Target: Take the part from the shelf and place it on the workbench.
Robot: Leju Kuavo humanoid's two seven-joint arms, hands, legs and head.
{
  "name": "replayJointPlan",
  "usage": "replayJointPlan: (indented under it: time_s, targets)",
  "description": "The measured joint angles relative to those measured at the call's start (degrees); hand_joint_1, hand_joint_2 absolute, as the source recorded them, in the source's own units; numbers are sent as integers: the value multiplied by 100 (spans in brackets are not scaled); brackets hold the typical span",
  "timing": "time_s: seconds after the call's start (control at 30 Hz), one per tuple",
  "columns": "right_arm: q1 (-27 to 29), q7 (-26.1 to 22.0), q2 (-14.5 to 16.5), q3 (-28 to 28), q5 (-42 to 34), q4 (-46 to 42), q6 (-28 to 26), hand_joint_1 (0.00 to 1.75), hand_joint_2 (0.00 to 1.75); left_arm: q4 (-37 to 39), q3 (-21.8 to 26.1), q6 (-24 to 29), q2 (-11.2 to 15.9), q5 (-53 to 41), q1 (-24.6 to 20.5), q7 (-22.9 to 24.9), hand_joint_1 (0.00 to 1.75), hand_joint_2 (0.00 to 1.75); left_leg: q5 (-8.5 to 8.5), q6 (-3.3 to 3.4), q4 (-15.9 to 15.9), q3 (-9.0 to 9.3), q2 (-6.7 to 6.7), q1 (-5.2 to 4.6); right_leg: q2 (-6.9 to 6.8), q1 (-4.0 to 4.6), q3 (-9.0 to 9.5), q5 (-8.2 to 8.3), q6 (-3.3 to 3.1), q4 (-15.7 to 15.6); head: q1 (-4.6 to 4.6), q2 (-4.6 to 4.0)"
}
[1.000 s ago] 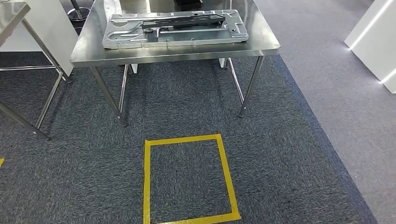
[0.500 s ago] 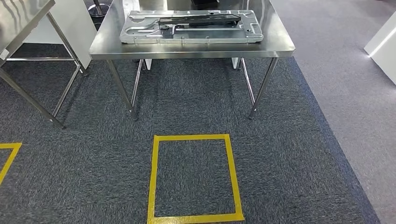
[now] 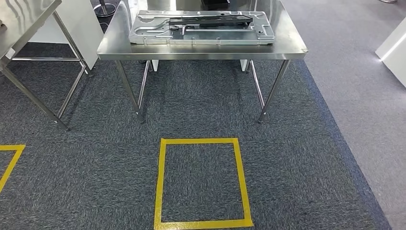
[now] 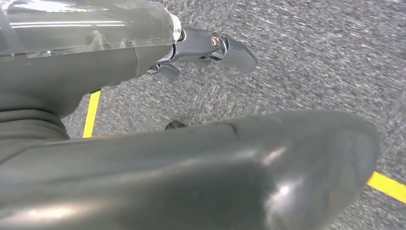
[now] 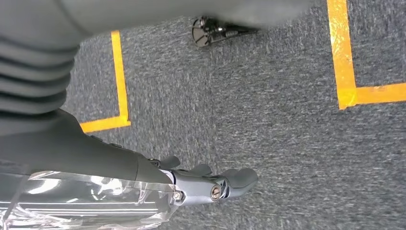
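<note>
A flat silver stamped metal part [image 3: 201, 29] with a black bar [image 3: 210, 20] across its top lies on a steel table [image 3: 201, 51] straight ahead in the head view. My left hand [image 4: 119, 57] hangs over the grey carpet, fingers [image 4: 225, 48] stretched out, holding nothing. In the right wrist view my right hand [image 5: 158, 177] also hangs over the carpet, its fingers [image 5: 230, 182] loosely extended and empty. Both hands are far from the part.
A yellow tape square [image 3: 203, 142] marks the carpet in front of the table. Another yellow corner [image 3: 12, 160] lies at the left edge. A second steel table [image 3: 24, 19] stands at the left, a white cabinet [image 3: 395, 43] at the right.
The whole head view has shifted, so the camera has turned: the table now sits squarer and more central, and the left yellow marking has come into view.
</note>
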Motion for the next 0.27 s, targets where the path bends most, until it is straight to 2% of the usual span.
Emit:
replayJointPlan:
  time_s: [0.03, 0.07, 0.13, 0.17, 0.2, 0.23, 0.27]
  targets:
    - [-1, 38, 15, -34, -11, 2, -21, 0, 175, 2, -7, -4, 14, 15, -3, -9, 0, 44, -9, -2, 13, -9, 1, -23, 4, -3, 9, -12, 6, -47, -1, 0]
    - [-1, 69, 26, -63, -19, 2, -41, 0, 175, 3, -13, -8, 20, 34, -3, -12, 0, 87, -8, -7, 13, -13, 2, -16, 7, 4, -2, 0, -15, -39, -2, 0]
    - [5, 107, 46, -111, -15, 4, -55, 0, 87, 3, -16, -9, 28, 86, -1, -10, 0, 175, 2, -32, 9, -15, 3, -8, 7, 24, -10, 6, -40, -35, -2, 0]
    - [6, 113, 51, -125, -5, 5, -47, 0, 44, 3, -16, -9, 29, 109, -1, -7, 0, 175, 8, -45, 6, -16, 3, -1, 7, 32, -13, 8, -51, -33, -2, 0]
    - [6, 114, 53, -133, 7, 5, -37, 0, 44, 3, -16, -7, 29, 133, -2, -5, 0, 175, 10, -55, 4, -18, 3, 7, 7, 40, -16, 8, -62, -31, -2, 0]
    - [4, 114, 53, -139, 17, 5, -26, 0, 87, 3, -16, -3, 29, 153, -3, -8, 0, 175, 13, -66, 2, -19, 3, 15, 7, 48, -17, 9, -71, -31, -2, 0]
    - [3, 113, 53, -140, 23, 5, -22, 0, 116, 3, -16, -1, 29, 163, -4, -10, 0, 175, 14, -70, 2, -19, 3, 20, 7, 52, -17, 9, -77, -31, -2, 0]
